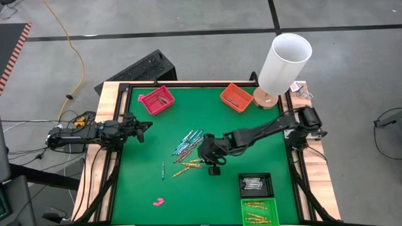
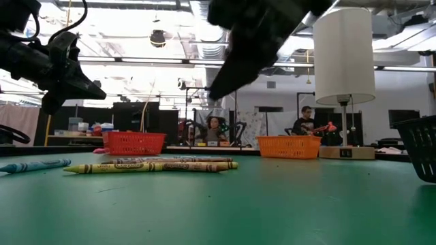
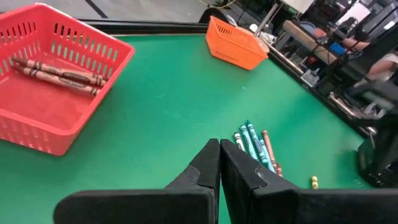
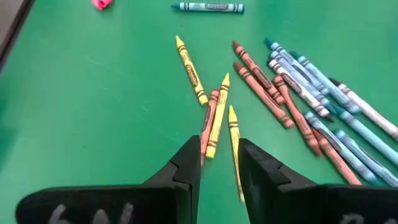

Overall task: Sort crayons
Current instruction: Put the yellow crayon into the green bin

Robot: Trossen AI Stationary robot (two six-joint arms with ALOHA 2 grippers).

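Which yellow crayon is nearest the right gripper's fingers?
The yellow crayon running into the gap of the right gripper, between the open fingers. The other two yellows lie farther out, one crossing a reddish crayon.

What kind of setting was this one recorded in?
Most likely a robotics lab or workshop: a green-topped table standing on a bare concrete floor marked with tape lines, cables trailing across it, and, in the low view, people seated at cluttered benches under strip lights.
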